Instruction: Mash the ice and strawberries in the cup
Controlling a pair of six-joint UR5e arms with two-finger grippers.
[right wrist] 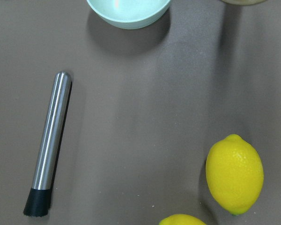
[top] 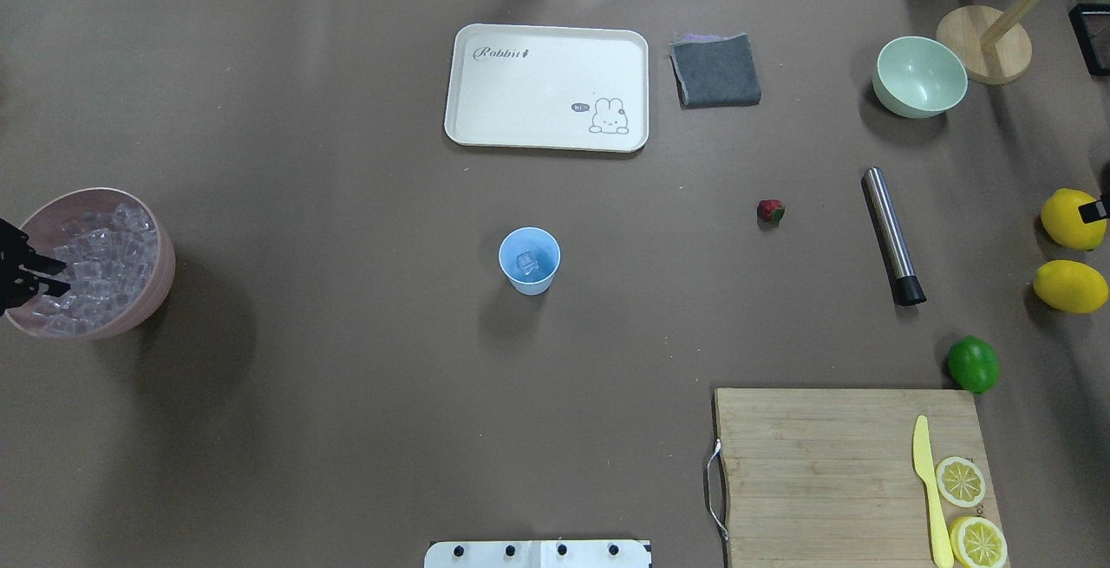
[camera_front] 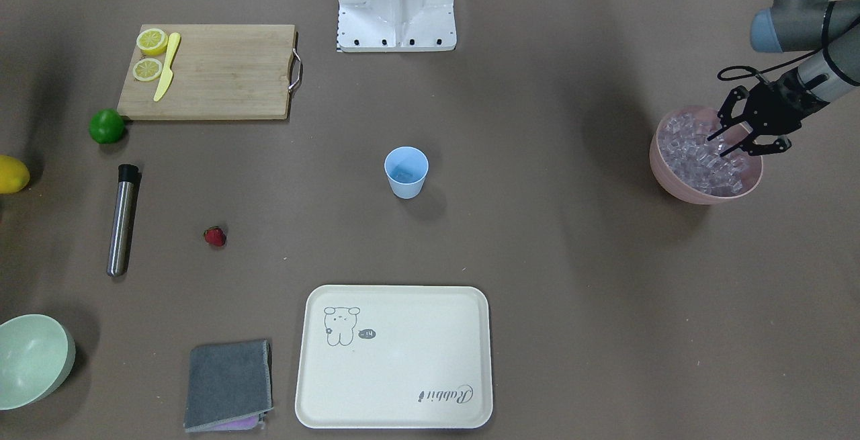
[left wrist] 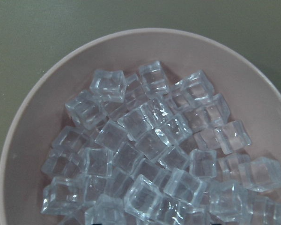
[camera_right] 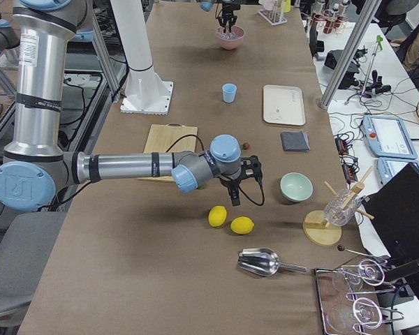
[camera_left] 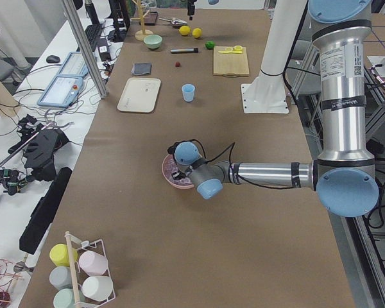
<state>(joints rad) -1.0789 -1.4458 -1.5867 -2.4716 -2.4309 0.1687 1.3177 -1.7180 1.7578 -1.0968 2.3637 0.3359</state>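
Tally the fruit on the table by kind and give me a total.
whole lemons: 2
lemon halves: 2
lime: 1
strawberry: 1
Total: 6

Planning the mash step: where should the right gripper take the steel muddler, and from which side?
Grip the muddler mid-shaft on the bare steel, from straight above, closing across its width. It lies flat on the table, a thin round rod, black cap toward the robot.
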